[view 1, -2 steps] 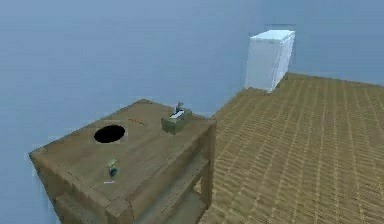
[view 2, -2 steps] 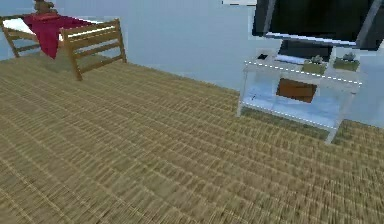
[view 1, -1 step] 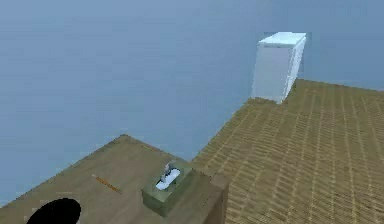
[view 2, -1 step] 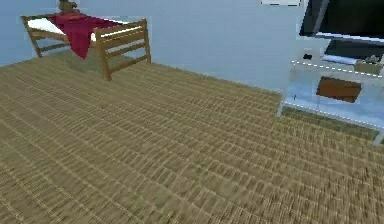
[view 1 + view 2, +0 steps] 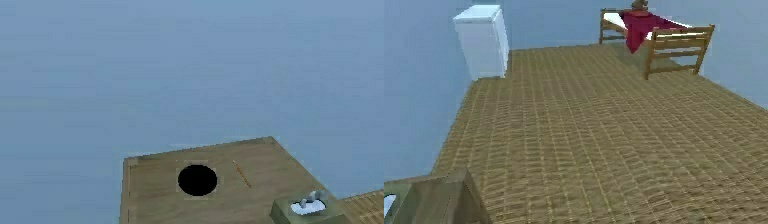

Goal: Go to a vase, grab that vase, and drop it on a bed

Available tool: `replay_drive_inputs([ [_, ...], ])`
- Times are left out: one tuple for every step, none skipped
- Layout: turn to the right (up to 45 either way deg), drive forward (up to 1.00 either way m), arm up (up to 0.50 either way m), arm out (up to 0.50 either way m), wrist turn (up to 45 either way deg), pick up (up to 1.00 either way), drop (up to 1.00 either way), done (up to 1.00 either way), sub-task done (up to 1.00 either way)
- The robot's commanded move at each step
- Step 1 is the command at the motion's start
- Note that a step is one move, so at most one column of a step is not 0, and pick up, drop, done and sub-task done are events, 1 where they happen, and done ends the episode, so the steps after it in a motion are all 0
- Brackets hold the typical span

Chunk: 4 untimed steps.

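Forward view had me parked facing a wooden table point(image 5: 150, 195), presumably vase-hunting, bed point(image 5: 649, 28) well apart; the jaws' state I couldn't tell.

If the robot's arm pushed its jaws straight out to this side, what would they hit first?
The way looks free over the brown plank floor. Beyond it, probably the plain blue-grey wall, between the white box-shaped cabinet and the wooden-framed bed with a red blanket; depth is unclear.

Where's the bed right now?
The red-covered bed stands at the arm side view's top right, on the wooden floor, right of a white cabinet.
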Motion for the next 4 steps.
replay_drive_inputs([
  [-45.0, 0.00, 0.00, 0.00, 0.0, 0.00, 0.00, 0.00, 0.00],
  [-36.0, 0.00, 0.00, 0.00, 0.0, 0.00, 0.00, 0.00, 0.00],
  [0.0, 0.00, 0.50, 0.00, 0.0, 0.00, 0.00, 0.00, 0.00],
  [0.0, 0.00, 0.38, 0.00, 0.0, 0.00, 0.00, 0.00, 0.00],
])
